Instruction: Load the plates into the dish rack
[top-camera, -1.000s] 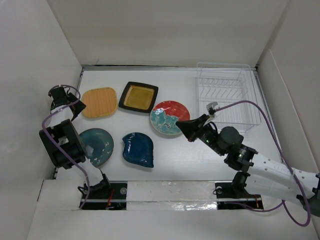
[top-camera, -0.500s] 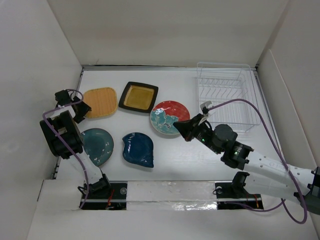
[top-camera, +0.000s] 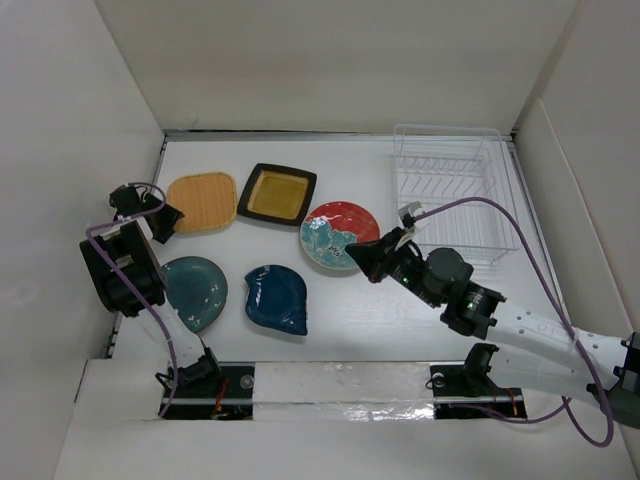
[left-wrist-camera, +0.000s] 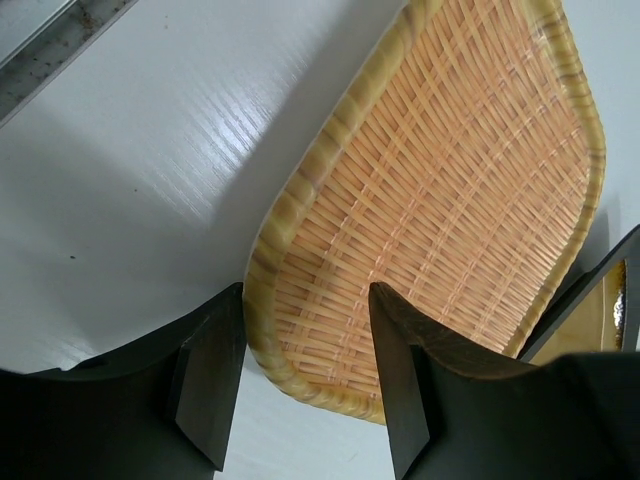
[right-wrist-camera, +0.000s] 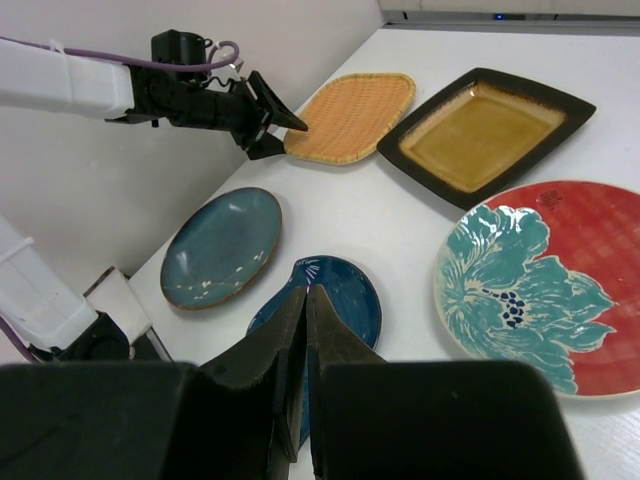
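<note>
The orange woven plate (top-camera: 203, 202) lies at the back left. My left gripper (top-camera: 170, 221) is open, its jaws straddling the plate's near-left corner rim (left-wrist-camera: 262, 330), one finger outside (left-wrist-camera: 208, 385) and one over the weave (left-wrist-camera: 400, 385). The black-rimmed yellow plate (top-camera: 276, 193), the red plate with teal flowers (top-camera: 340, 235), the dark blue leaf plate (top-camera: 277, 299) and the teal-grey plate (top-camera: 195, 290) lie flat on the table. My right gripper (top-camera: 355, 257) is shut and empty, hovering by the red plate's near edge. The clear dish rack (top-camera: 455, 195) stands empty at the back right.
White walls enclose the table on the left, back and right. The left gripper (right-wrist-camera: 278, 122) shows in the right wrist view beside the orange plate (right-wrist-camera: 355, 115). A purple cable loops from the right arm over the rack's front.
My left gripper has moved toward the orange plate and now straddles its corner. My right arm has shifted slightly left, still by the red plate's edge.
</note>
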